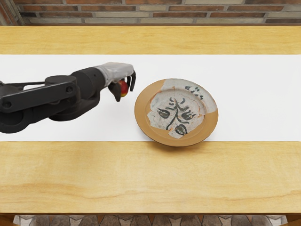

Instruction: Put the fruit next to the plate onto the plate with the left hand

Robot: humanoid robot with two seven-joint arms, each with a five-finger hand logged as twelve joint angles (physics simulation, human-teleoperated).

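Fruit point(123, 88), round, axis unreadable, gripped in left hand point(119, 78) beside plate point(142, 117).

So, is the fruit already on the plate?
No, the fruit is between the fingers of the left hand, to the left of the plate and apart from it.

showing bright, even light and sharp focus throughout; throwing only a faint soft shadow beneath the plate point(142, 113).
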